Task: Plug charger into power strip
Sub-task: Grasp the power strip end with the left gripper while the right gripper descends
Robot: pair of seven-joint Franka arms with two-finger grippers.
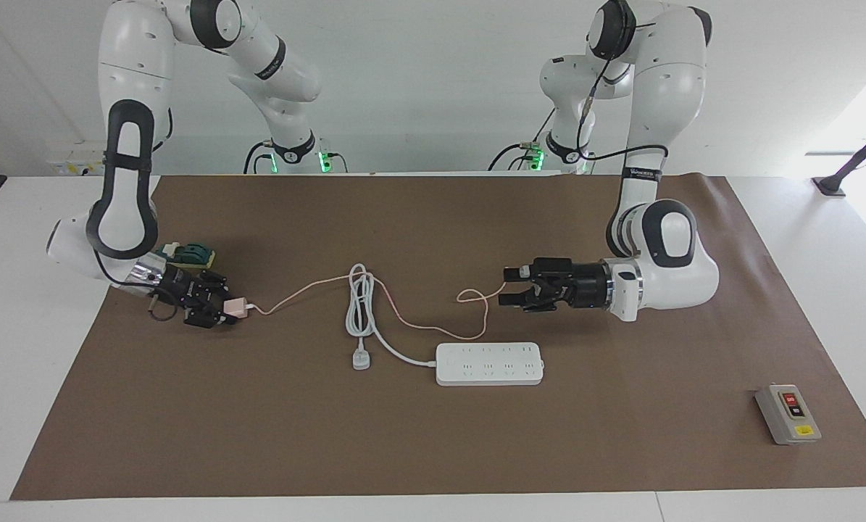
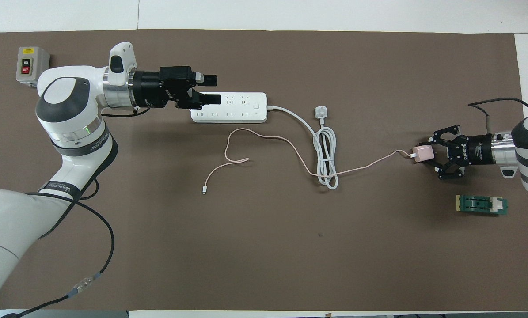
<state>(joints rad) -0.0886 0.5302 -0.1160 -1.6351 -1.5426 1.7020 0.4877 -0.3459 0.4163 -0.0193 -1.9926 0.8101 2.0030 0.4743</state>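
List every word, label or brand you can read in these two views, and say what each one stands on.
"ROBOTIQ": on the body of the right tool, overhead view.
"ON" and "OFF": beside the buttons of the grey switch box, overhead view.
"WANLEED": my best reading of the black band on the left arm; blurred.
Yellow sticker on the switch box in the facing view: too small to read.
Power strip socket markings: too small to read.

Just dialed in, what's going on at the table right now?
The right gripper is closing on the charger at the right arm's end of the table, with its pink cable trailing loose. The left gripper hangs open above the mat beside the power strip. Nothing is plugged in yet.
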